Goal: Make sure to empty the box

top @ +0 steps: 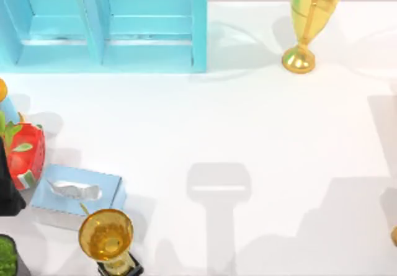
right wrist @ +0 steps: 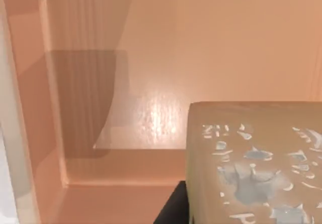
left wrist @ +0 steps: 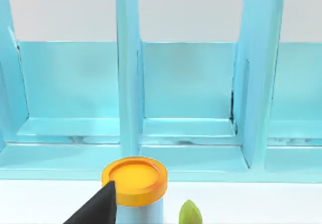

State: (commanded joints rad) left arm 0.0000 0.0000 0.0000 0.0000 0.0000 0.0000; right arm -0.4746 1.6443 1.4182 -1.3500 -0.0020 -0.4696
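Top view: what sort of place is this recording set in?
Probably a rendered tabletop test scene, not a real room: a plain white table carries unrelated props, namely a light blue compartmented rack, a tall gold goblet-shaped trophy and a flat pale blue tissue box.

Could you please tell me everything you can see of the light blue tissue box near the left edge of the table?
The tissue box is a flat, light blue carton lying on the white table at the top view's lower left, turned slightly askew. A white tissue sticks out of its top opening. A red strawberry-like object sits just to its left, and a gold trophy cup overlaps its near corner.
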